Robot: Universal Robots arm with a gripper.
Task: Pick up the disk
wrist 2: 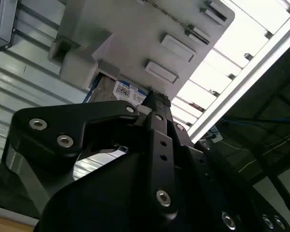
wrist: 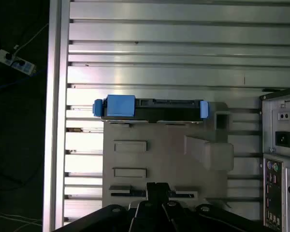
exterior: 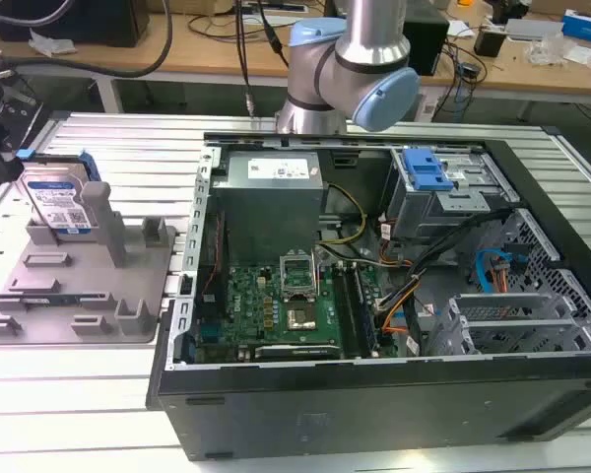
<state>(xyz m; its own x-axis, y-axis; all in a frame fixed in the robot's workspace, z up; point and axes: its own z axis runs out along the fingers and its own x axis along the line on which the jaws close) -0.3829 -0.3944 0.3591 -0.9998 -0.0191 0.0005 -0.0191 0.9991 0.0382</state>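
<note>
One disk (wrist: 154,107) stands on edge along the grey tray's (wrist: 164,166) rim, ribbed surface (wrist: 159,48) stretching past it; my jaws look pinched together, empty.

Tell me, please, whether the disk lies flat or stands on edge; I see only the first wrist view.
Observer: In the exterior view the disk stands upright on one edge, at the far end of the tray.
Operator: Which way does its printed side face?
Observer: Its label faces the exterior camera.
Operator: What is inside the case beside the tray?
Observer: The case is open on top, and a green board lies bare inside it.
</note>
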